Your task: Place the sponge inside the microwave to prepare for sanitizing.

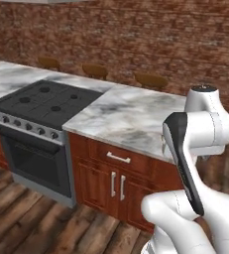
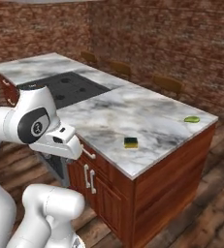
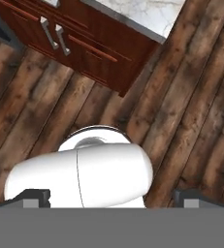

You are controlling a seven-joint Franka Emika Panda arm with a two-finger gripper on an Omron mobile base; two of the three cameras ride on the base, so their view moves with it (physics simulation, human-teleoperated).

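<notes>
One sponge waiting, arm tucked

One sponge point(image 2: 130, 142) lies flat on the marble counter point(image 2: 147, 121) near its front edge, well apart from the arm. Gripper point(image 3: 111, 198) points down at the robot's own base, jaws spread wide and empty, apparently folded for driving. No microwave to report.

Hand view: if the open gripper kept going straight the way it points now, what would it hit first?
Probably the robot's own base. The gripper looks down at the planks, beside the cabinet corner, with the robot's own white base in its line; depth is hard to judge.
</notes>
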